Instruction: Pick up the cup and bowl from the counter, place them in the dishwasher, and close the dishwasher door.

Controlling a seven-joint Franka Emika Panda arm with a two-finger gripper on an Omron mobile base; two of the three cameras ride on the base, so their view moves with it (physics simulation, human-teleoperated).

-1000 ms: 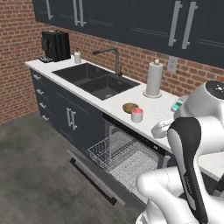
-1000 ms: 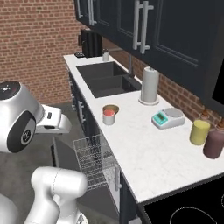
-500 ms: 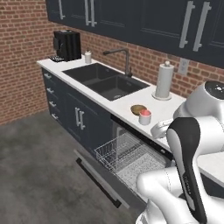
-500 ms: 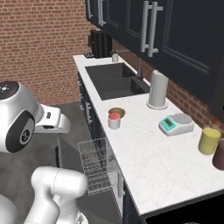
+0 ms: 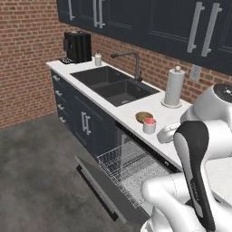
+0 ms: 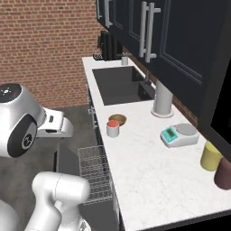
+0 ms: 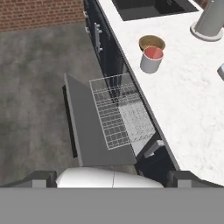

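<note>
The white cup (image 5: 149, 125) with a red inside stands on the white counter (image 5: 174, 118), near its front edge. The brown bowl (image 5: 144, 117) sits right behind it, touching or nearly so. Both also appear in the right base view, cup (image 6: 113, 128) and bowl (image 6: 117, 120), and in the hand view, cup (image 7: 152, 59) and bowl (image 7: 151, 43). Below them the dishwasher door (image 7: 87, 127) lies dropped open, with the white wire rack (image 7: 120, 111) pulled out over it. My gripper (image 7: 113, 176) is open and empty, high above the door and well short of the cup.
A dark sink (image 5: 113, 84) with a faucet lies left of the bowl, and a paper towel roll (image 5: 173, 88) stands behind. A coffee machine (image 5: 77, 46) is at the far end. A scale (image 6: 179, 134), a yellow canister (image 6: 210, 156) and a maroon canister (image 6: 223, 173) stand further right.
Both base views have shifted, so the base has driven along the counter. Cup and bowl keep their place on the counter. The jaws stay wide open.
</note>
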